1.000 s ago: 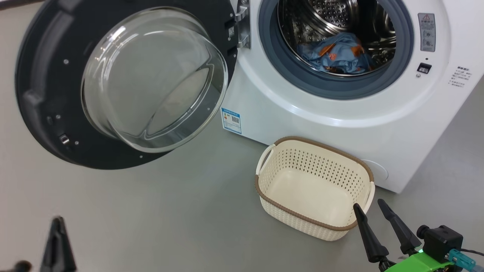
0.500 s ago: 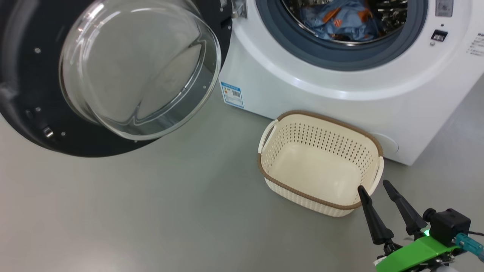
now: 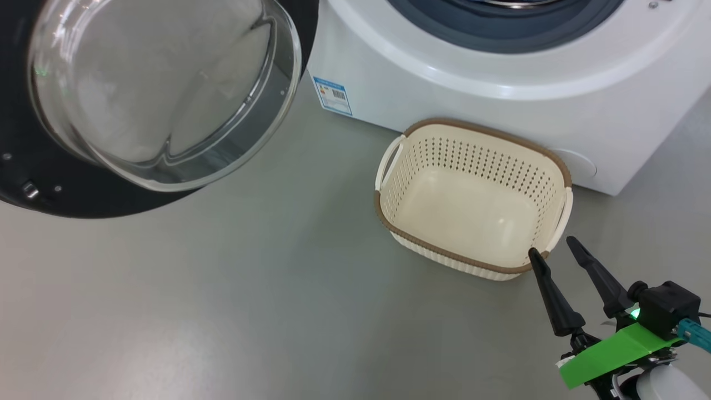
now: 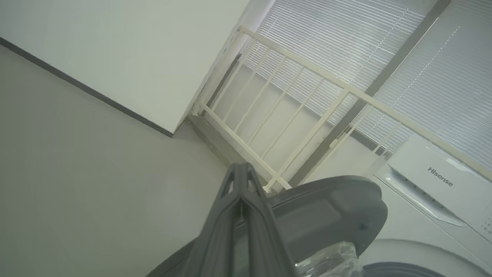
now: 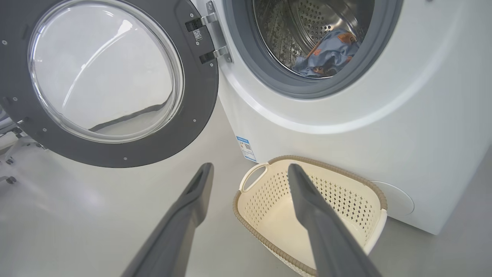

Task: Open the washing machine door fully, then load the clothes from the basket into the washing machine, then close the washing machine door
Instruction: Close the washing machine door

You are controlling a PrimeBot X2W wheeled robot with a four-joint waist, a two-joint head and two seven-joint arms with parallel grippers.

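The smooth grey floor [image 3: 222, 305] carries the white washer [image 3: 444, 94] at the far right and, just before it, the cream basket [image 3: 472, 145], upright.

The washing machine door [image 5: 194, 115] is rimmed in dark, faintly glossy plastic around a smooth clear glass bowl [image 3: 161, 89]. The washing machine [image 3: 500, 111] is cased in glossy white; its drum [image 5: 326, 15] is shiny perforated steel. The clothes [image 5: 326, 54] are soft printed cloth. The basket [image 3: 472, 161] is moulded in matt cream plastic, rimmed in woven-textured brown.
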